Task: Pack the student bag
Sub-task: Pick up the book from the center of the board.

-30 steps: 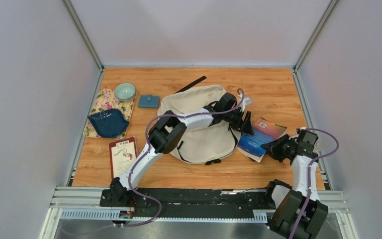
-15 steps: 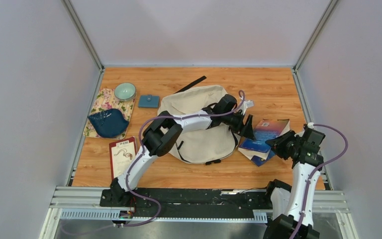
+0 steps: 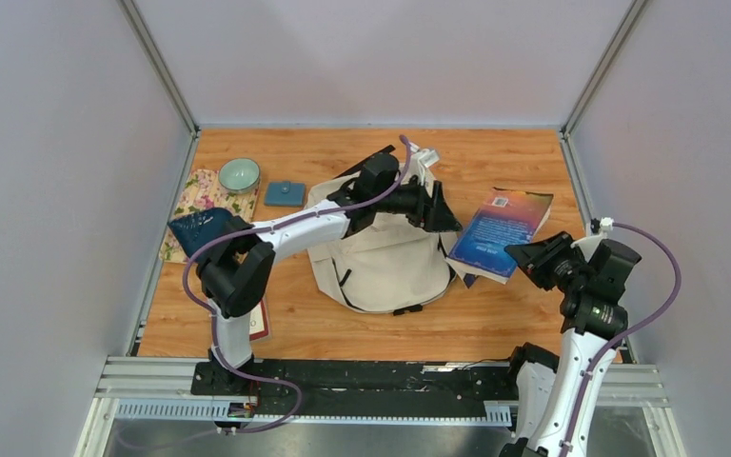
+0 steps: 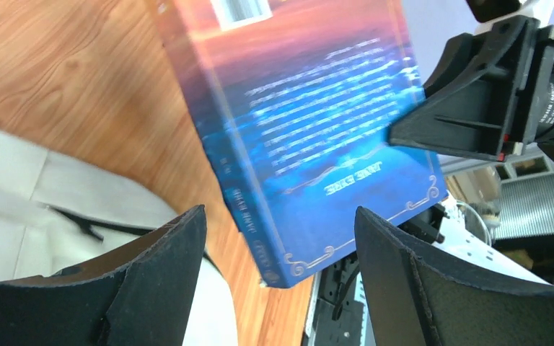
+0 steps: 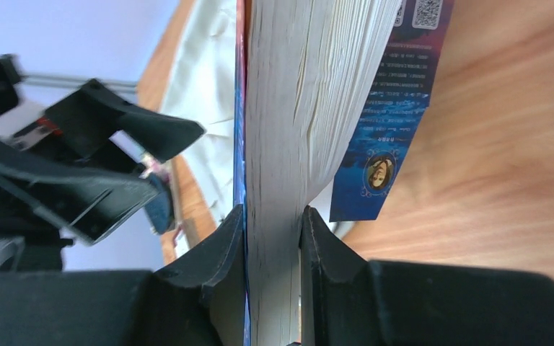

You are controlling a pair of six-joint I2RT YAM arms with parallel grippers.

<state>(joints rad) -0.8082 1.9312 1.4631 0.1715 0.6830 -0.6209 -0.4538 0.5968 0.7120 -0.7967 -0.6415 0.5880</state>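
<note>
- A flowered cloth mat (image 3: 190,190) lies at the left edge of the wooden desk (image 3: 523,152), with a dark blue leaf-shaped dish (image 3: 200,234) on it and a pale green round bowl (image 3: 239,174) at its far end
- A small blue flat pouch (image 3: 286,193) sits just beside the bowl, apart from the bag
- A red-brown card (image 3: 260,322) shows partly from under the left arm's elbow, near the front edge
- The large cream-beige fabric student bag (image 3: 385,271) lies in the middle of the desk, its black strap (image 3: 366,160) pointing to the far side; the left forearm reaches over its upper part
- The left gripper (image 3: 441,208) hangs above the bag's upper right corner, released: its wrist view shows the fingers (image 4: 162,252) spread wide with nothing between them
- A blue and orange paperback book (image 3: 500,228) is to the right of the bag, raised at a tilt; its lower corner is close to the bag's right side
- The right gripper (image 5: 273,216) is clenched on the book's page block at its near end, one finger on each side, while one cover (image 5: 386,108) splays away from the pages
</note>
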